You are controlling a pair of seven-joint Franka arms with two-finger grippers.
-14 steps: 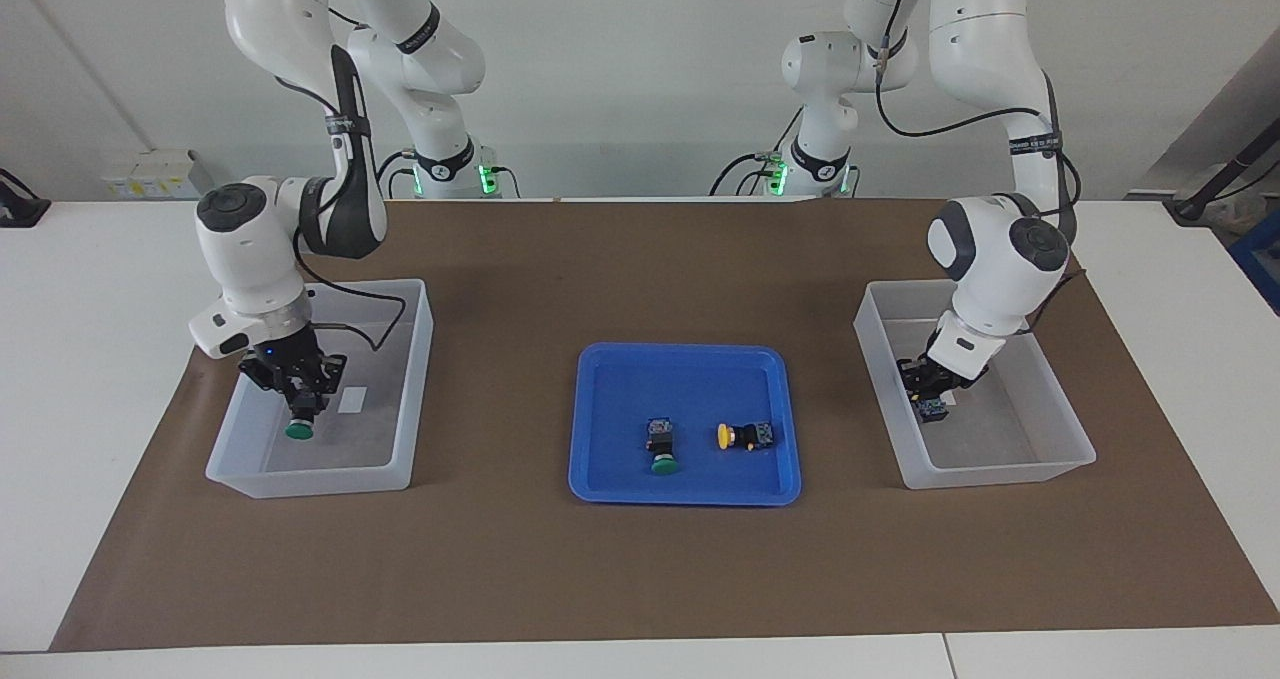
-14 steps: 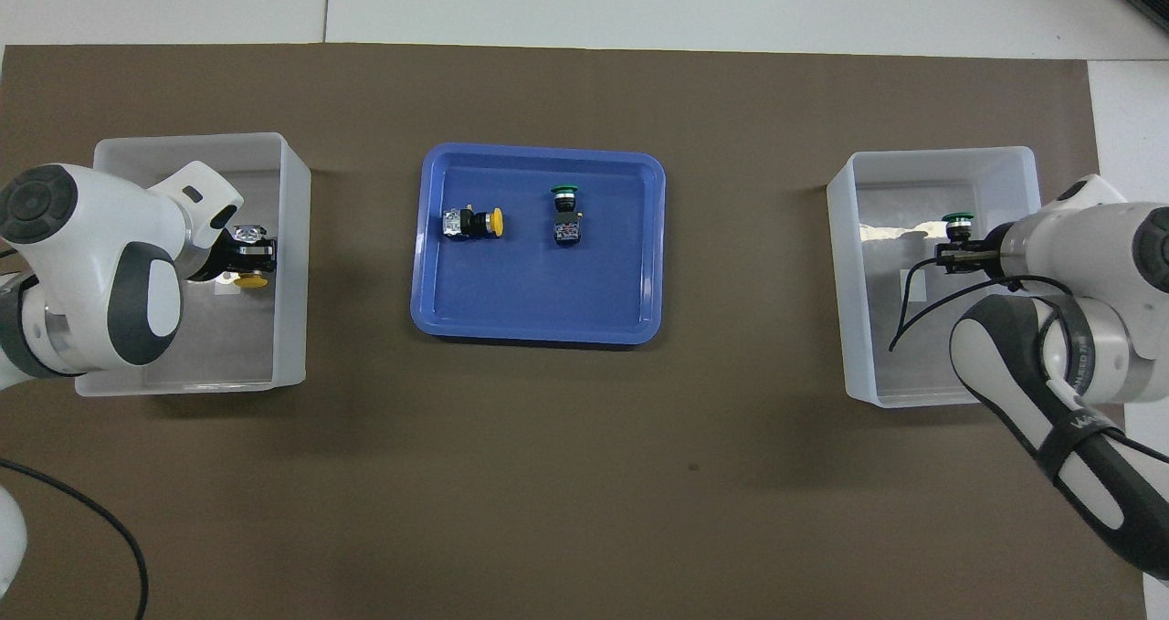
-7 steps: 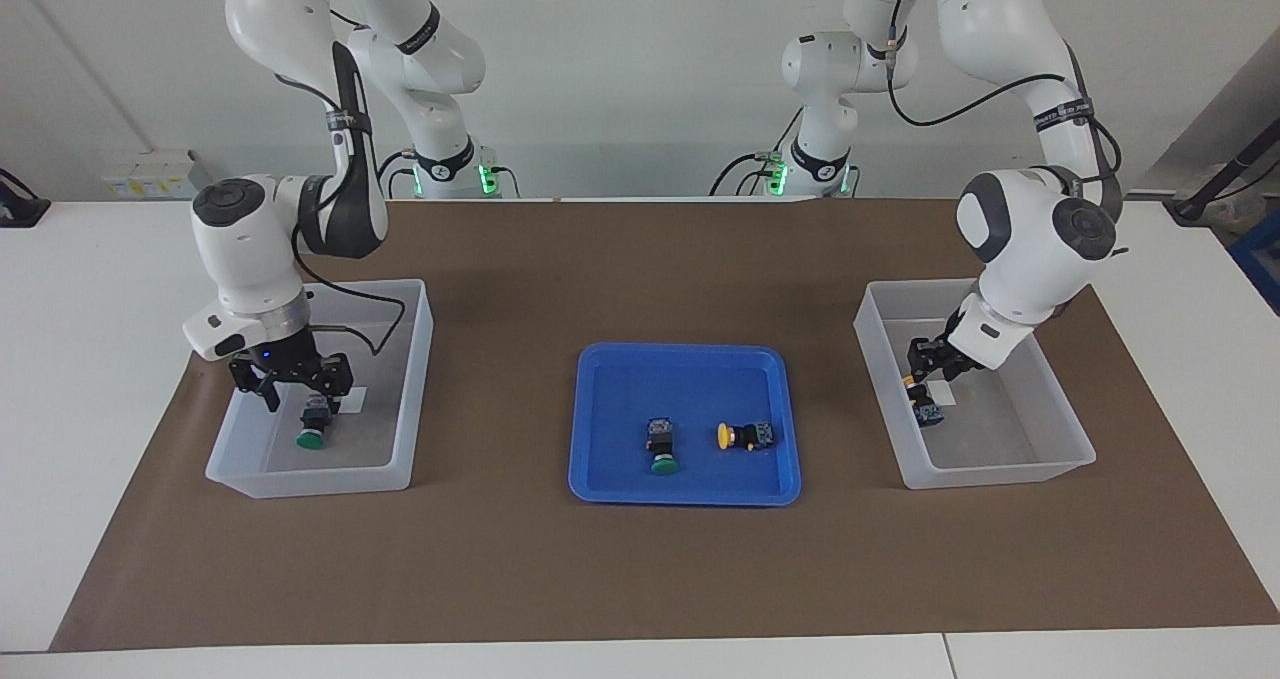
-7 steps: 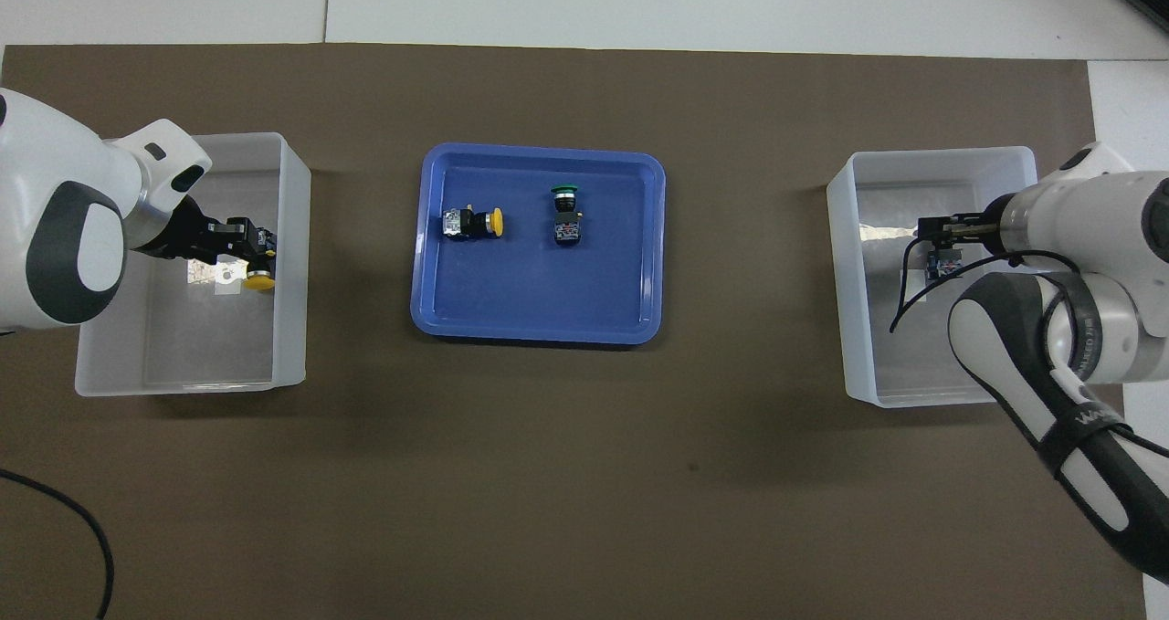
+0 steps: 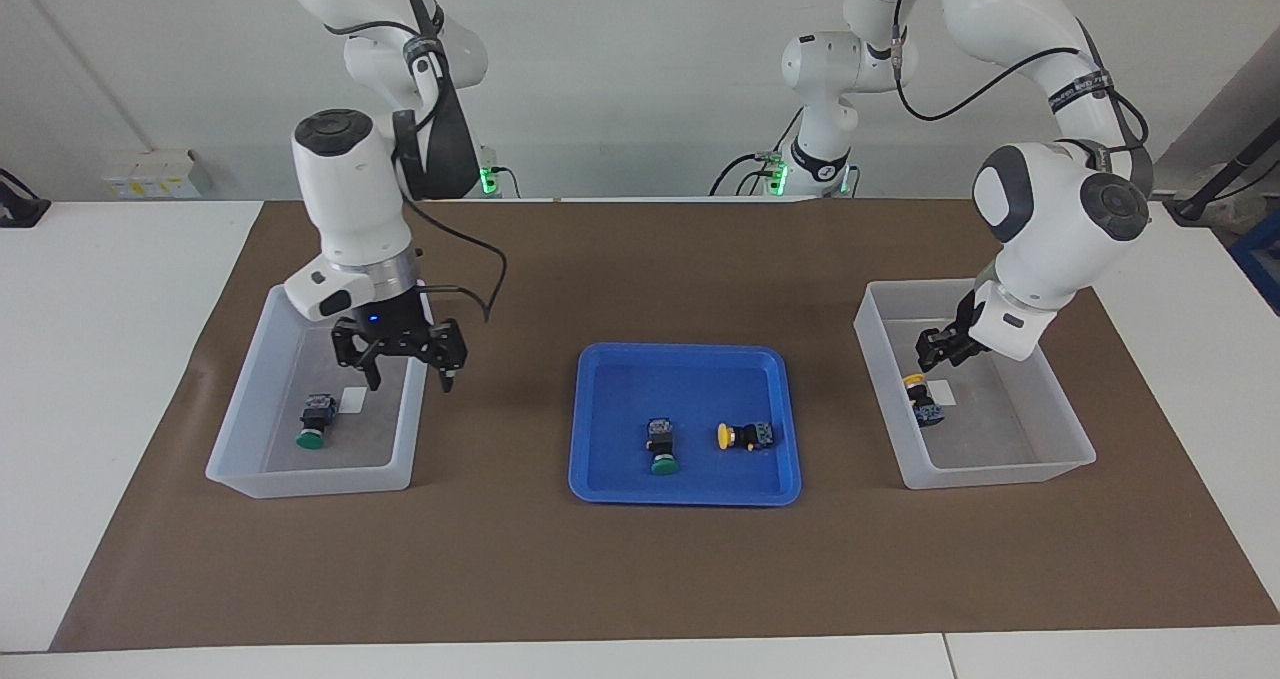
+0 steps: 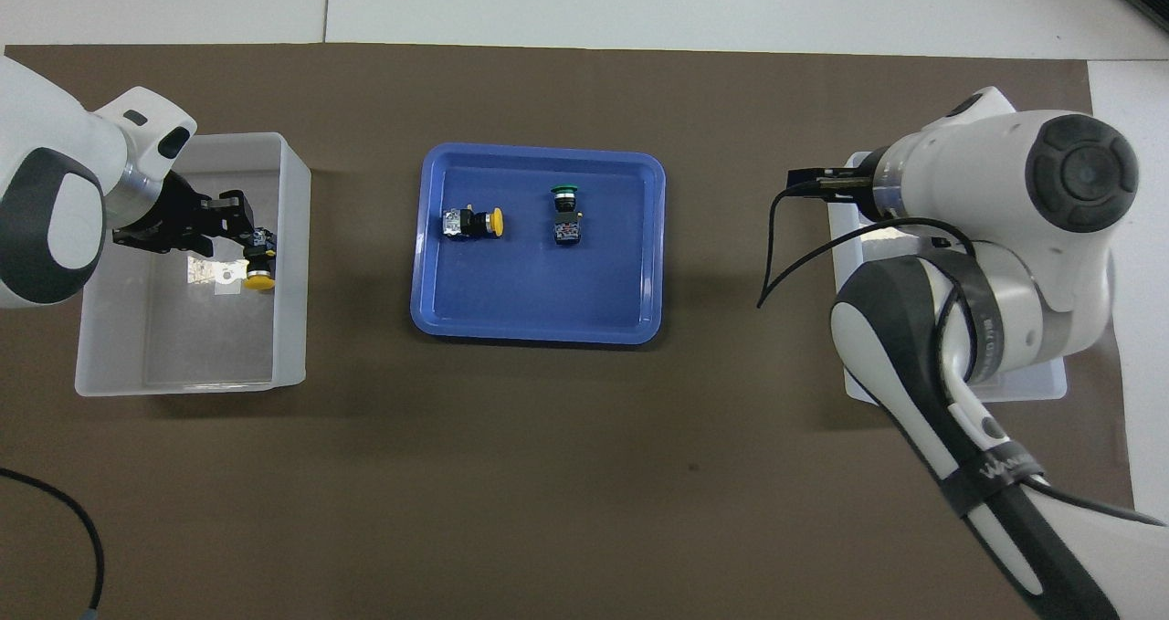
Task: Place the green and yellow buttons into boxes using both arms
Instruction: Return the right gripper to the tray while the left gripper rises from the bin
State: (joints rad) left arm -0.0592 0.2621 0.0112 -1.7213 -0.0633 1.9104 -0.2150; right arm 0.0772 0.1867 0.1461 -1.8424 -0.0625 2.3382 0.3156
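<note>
While raised, right tool (image 5: 408, 361) gapes (empty).

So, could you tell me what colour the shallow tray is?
Blue tray, clearest in the overhead view.

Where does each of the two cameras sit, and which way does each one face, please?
Facing view: high across the table, looking back at the robots; both arms show whole, bases at the top, the right gripper open over its bin's tray-side wall, the left gripper over the other bin.
Overhead view: above the robots' end, looking steeply down; only wrists and forearms enter from the left and right sides.
Shared: the blue tray with one green button and one yellow button, seen half a turn apart.
</note>
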